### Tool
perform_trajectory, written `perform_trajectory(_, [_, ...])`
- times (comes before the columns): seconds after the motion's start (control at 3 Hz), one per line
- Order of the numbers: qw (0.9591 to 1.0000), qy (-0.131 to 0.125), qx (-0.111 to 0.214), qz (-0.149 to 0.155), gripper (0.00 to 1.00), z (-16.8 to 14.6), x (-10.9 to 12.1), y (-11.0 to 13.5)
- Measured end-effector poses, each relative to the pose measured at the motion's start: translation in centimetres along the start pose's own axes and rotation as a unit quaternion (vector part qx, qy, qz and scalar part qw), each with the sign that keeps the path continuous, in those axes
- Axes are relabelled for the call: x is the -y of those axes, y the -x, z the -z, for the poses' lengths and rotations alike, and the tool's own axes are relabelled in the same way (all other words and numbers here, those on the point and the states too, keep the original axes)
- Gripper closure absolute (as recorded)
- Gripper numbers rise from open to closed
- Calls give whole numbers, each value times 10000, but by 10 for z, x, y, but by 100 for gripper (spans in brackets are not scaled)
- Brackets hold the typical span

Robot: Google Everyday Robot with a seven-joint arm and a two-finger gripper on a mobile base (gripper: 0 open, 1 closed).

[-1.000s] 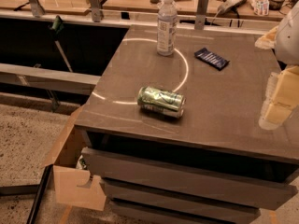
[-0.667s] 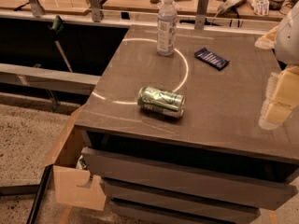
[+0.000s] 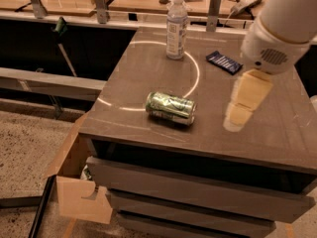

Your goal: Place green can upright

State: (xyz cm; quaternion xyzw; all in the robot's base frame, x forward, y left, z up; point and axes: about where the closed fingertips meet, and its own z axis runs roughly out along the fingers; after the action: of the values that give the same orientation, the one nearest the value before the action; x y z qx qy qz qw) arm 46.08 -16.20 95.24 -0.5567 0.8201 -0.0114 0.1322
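Note:
The green can [image 3: 171,107] lies on its side near the front middle of the grey table top [image 3: 277,133], its silver ends facing left and right. My gripper [image 3: 236,119] hangs from the white arm [image 3: 282,26] over the table's right half. It is to the right of the can, apart from it, and holds nothing I can see.
A clear plastic bottle [image 3: 177,28] with a white label stands upright at the back of the table. A dark blue packet [image 3: 224,62] lies to its right. A white arc is marked on the table top. A cardboard box [image 3: 81,197] sits on the floor at the lower left.
The arm has swung left and further over the table, bringing the gripper closer to the can. The can, bottle and packet have not moved.

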Motion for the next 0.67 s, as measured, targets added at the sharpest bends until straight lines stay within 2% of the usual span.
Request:
perform_trajectory(0.33, [9992, 140, -55, -374, 0, -22, -2, 22])
perform_trajectory(0.67, [9975, 328, -73, -622, 0, -46, -7, 44])
